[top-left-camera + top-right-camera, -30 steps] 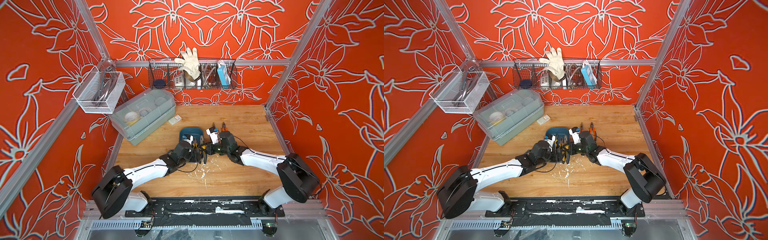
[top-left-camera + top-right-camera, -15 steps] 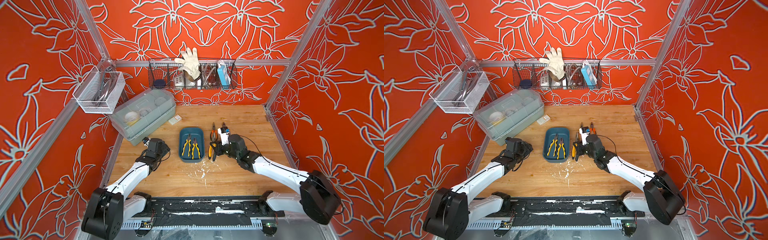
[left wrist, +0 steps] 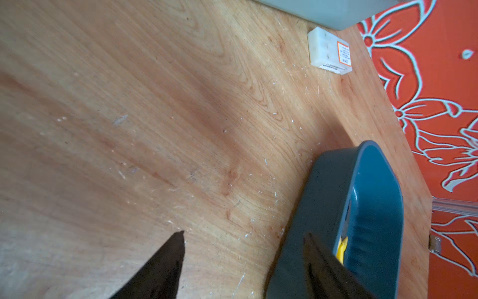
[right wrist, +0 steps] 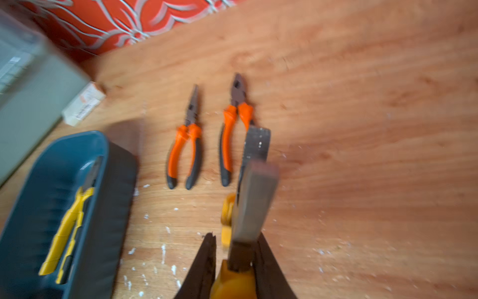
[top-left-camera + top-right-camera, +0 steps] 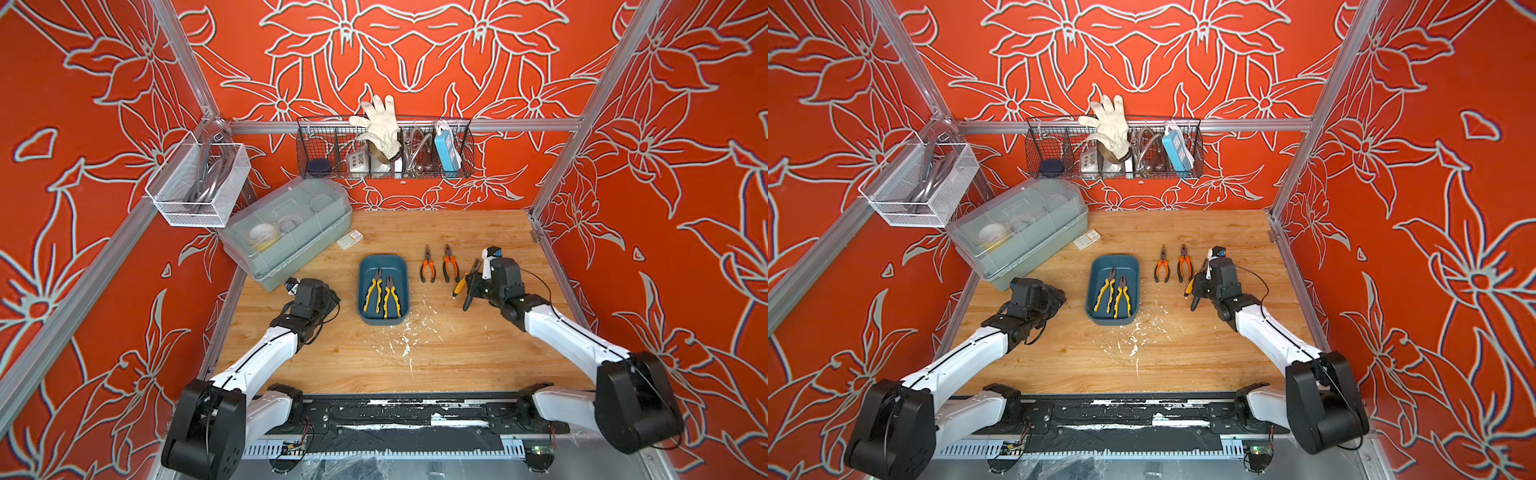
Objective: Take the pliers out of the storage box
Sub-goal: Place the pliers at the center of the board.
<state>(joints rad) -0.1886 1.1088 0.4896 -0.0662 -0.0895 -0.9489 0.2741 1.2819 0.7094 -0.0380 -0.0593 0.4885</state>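
The teal storage box (image 5: 362,291) (image 5: 1090,291) sits mid-table with two yellow-handled pliers (image 5: 373,295) (image 5: 1122,296) lying in it. On the wood to its right lie two orange-handled pliers (image 5: 427,266) (image 5: 1184,266). Further right, my right gripper (image 5: 469,284) (image 4: 236,238) is shut on a third yellow-handled pliers (image 4: 254,196), held above the table with its metal head pointing away. My left gripper (image 5: 332,297) (image 3: 244,238) stands open and empty just left of the box's outer wall (image 3: 310,207).
A grey lidded bin (image 5: 286,232) stands at the back left, with a small white box (image 5: 350,239) beside it. Wire baskets hang on the left wall (image 5: 199,187) and the back wall (image 5: 384,149). White flecks (image 5: 399,340) litter the wood in front of the storage box.
Both grippers were over the storage box a second ago. My left arm has pulled back to the left. My right arm has carried a yellow-handled pliers out, past the orange pair.
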